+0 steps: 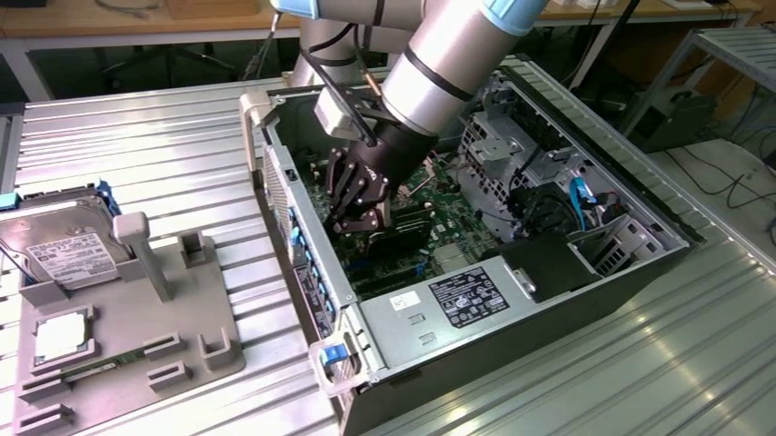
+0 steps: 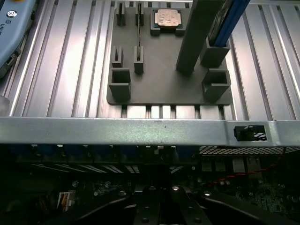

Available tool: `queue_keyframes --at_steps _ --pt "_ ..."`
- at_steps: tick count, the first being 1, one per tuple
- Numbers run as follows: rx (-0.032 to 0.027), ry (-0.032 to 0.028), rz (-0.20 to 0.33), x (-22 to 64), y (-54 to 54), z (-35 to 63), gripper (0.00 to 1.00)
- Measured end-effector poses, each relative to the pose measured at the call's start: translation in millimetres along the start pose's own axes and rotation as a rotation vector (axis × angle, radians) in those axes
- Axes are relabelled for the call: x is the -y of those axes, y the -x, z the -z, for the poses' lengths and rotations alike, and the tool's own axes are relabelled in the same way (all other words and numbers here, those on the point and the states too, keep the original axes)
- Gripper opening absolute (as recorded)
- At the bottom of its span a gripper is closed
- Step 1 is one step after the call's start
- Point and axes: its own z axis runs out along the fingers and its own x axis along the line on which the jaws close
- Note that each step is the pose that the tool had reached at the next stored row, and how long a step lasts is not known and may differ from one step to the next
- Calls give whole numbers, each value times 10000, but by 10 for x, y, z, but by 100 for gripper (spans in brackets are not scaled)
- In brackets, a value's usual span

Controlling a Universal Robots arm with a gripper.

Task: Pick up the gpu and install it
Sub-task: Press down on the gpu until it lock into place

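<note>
The gpu (image 1: 391,243), a thin black card with a dark board seen nearly edge-on, stands inside the open computer case directly beneath the black gripper (image 1: 363,218). The gripper's fingers are clenched together and point down at the card's upper edge; whether they pinch that edge or only rest against it cannot be told. Around the fingertips lies the green motherboard (image 1: 459,222), crowded with dark slots and connectors. Nearer the camera than the gripper sits a silver box-shaped power supply (image 1: 449,304) with a black-and-white label. The grey sheet-metal computer case (image 1: 276,195) lies on its side, open face up, and the silver arm reaches down into it from above. Outside the case wall, well apart from the gripper toward the exterior view's left, a flat grey holder tray (image 1: 158,318) rests on the ribbed metal table (image 1: 158,145). That tray carries a silver hard drive with a white label (image 1: 67,254) and a small square silver CPU chip (image 1: 58,338).
</note>
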Motion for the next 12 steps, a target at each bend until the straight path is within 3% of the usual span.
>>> queue_keyframes --at_steps 12 --pt "-2 1 -2 61 0 -117 11"
